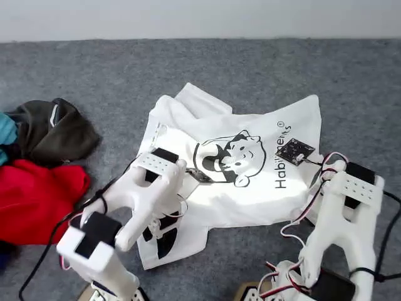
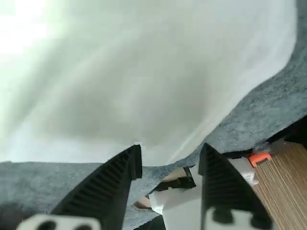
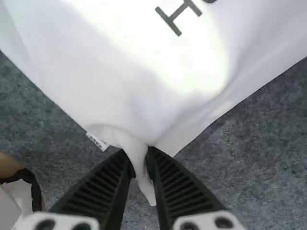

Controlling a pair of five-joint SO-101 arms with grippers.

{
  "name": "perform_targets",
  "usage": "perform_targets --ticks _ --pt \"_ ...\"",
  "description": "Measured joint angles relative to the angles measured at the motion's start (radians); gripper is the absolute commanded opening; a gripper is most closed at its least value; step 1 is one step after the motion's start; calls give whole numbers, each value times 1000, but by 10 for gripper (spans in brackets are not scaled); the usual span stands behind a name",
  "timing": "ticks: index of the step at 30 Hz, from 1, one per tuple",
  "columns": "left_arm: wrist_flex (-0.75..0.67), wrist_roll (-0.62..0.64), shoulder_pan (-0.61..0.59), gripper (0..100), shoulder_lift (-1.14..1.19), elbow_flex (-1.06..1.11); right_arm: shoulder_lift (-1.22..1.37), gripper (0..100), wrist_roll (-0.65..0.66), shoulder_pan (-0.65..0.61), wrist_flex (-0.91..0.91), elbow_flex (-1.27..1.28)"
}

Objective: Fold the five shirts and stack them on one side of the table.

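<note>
**Item:** white shirt (image 1: 244, 199), printed front up, spread roughly flat at the centre of the table (image 1: 188, 63). One sleeve is rumpled at its 11 o'clock and a loose flap trails at 7 o'clock.

**Handling:** judged light, limp and without stiffness. It will sag and drag on the grey felt rather than slide, so lift the edges clear. The best holds are the hem corners and shoulder seams, taken as pinched folds.

**Right gripper** (image 3: 139, 158): at the shirt's 4 o'clock edge, clenched on a small tuck of hem beside the sewn tag.

**Left gripper** (image 2: 170, 153): at the shirt's 7 to 8 o'clock side, released, with the jaws partly open over the cloth's border. It possibly touches the cloth; the angle leaves this unsure.

**Edges:** the near table rim lies close behind both arms, and wood (image 2: 283, 177) shows past the felt.

**Open room:** bare felt from 12 to 3 o'clock of the shirt.

**Neighbours:** at 9 o'clock, well apart, is a heap of a red shirt (image 1: 37, 194), a dark shirt (image 1: 53, 128) and a teal scrap (image 1: 5, 135).
</note>
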Motion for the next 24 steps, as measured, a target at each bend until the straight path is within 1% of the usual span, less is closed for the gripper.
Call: perform_targets --ticks 8,15,19,22,24 --pt "-58 0 0 96 126 -20 0 9 0 0 0 0" --pt "-77 54 12 29 133 -25 0 9 0 0 5 -17" --pt "-83 55 12 13 41 -21 0 9 0 0 8 -61" --pt "-92 55 12 13 -103 -23 0 9 0 0 46 -117" --pt "-72 55 12 13 -213 -29 0 9 -8 0 81 -167"
